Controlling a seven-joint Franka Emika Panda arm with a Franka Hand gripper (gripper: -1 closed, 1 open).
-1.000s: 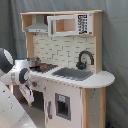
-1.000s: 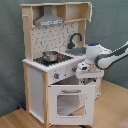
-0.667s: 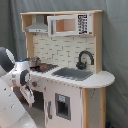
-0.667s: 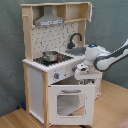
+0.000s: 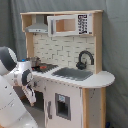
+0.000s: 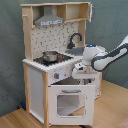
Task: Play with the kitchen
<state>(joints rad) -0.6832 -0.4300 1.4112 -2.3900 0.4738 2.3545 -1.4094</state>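
Kitchen (image 5: 65, 60) (image 6: 57, 60) fills the middle of both exterior views, with 1 pot (image 6: 50, 56) on its stovetop. My gripper (image 6: 84, 76) sits right of center at the counter front; I cannot tell its finger state.

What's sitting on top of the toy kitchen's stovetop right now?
A small metal pot sits on the stovetop. Its inside is hidden from both exterior views, so any contents are unknown.

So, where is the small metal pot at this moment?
The pot stands on the stovetop of the kitchen, under the grey hood. In the second exterior view it is to the left of the black faucet.
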